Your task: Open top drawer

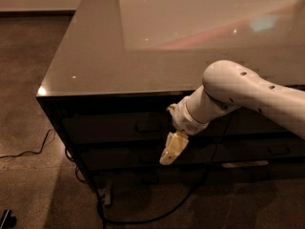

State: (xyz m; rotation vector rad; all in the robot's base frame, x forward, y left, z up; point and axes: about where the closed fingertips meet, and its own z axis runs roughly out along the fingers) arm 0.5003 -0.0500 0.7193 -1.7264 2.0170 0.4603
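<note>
The top drawer (105, 127) is the dark front just under the glossy cabinet top, and it sits closed, flush with the cabinet. Its small rectangular handle (147, 126) is at the centre. My gripper (170, 152), pale yellow on a white arm, hangs in front of the cabinet, a little below and to the right of that handle, over the second drawer front (124, 156). It is not touching the handle.
The glossy cabinet top (143, 46) juts out above the drawers. A second handle (279, 150) shows on the lower right drawer. Cables lie on the floor at left (28, 151) and under the cabinet (143, 218). A dark object (5, 218) sits at the bottom left.
</note>
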